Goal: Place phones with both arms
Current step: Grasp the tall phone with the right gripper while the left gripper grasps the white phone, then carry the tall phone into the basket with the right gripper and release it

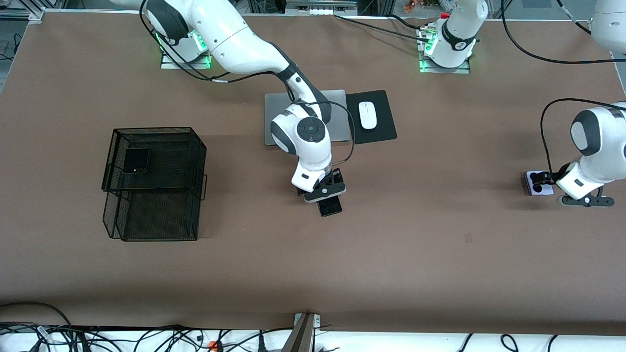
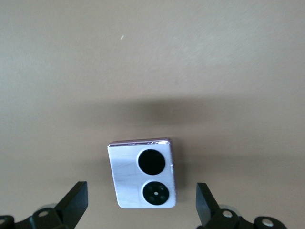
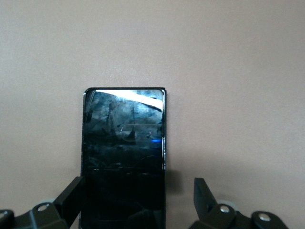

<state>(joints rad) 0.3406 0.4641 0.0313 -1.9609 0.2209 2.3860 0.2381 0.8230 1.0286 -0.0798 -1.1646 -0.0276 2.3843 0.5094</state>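
A long black slab phone [image 1: 329, 205] lies flat mid-table. My right gripper [image 1: 332, 185] is low over it, open; in the right wrist view the phone [image 3: 124, 143] lies between the fingers [image 3: 71, 196], close to one and apart from the other. A lilac-white flip phone [image 1: 534, 188] with two black lenses lies toward the left arm's end of the table. My left gripper [image 1: 548, 183] is open and still above it; the left wrist view shows the phone [image 2: 125, 174] between the spread fingers [image 2: 206, 205]. A small black flip phone [image 1: 136, 161] rests on the basket's upper tier.
A black wire-mesh two-tier basket [image 1: 195, 161] stands toward the right arm's end of the table. A grey laptop [image 1: 337, 105], partly hidden by the right arm, and a white mouse [image 1: 368, 115] on a black pad [image 1: 384, 129] lie farther from the front camera than the slab phone.
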